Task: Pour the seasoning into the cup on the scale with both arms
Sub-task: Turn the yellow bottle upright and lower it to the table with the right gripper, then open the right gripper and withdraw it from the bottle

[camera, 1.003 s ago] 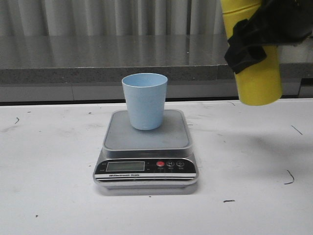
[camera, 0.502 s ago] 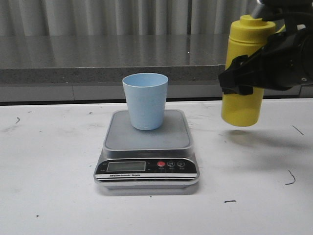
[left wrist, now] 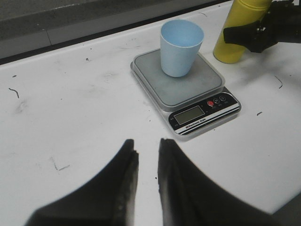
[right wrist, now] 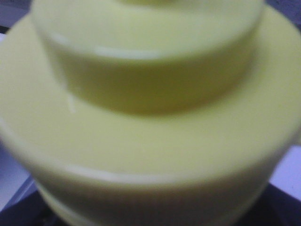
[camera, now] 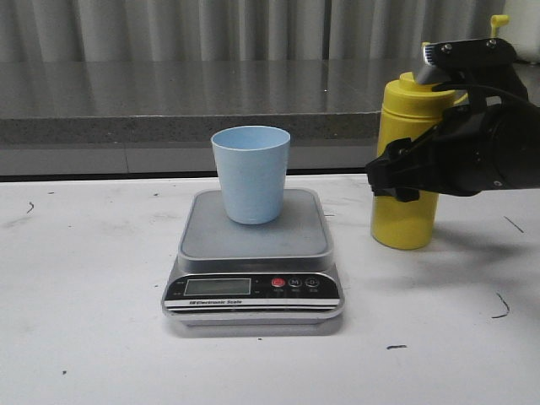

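The pale blue cup (camera: 251, 173) stands upright on the silver platform of the scale (camera: 253, 242), near its back edge. The yellow seasoning bottle (camera: 405, 224) stands upright on the table just right of the scale. My right gripper (camera: 403, 175) is opening around its middle. The bottle's tethered cap (camera: 499, 21) sticks up behind the arm. In the right wrist view the bottle's shoulder (right wrist: 150, 117) fills the frame and hides the fingers. My left gripper (left wrist: 146, 148) is open a narrow gap, empty, above bare table in front of the scale (left wrist: 188, 89) and the cup (left wrist: 181, 47).
A grey counter ledge (camera: 169, 110) runs along the back of the white table (camera: 84, 295). The scale's black panel with its display and buttons (camera: 253, 287) faces the front.
My right gripper has lowered the bottle from high at the upper right down onto the table beside the scale. The cup and scale have not moved.
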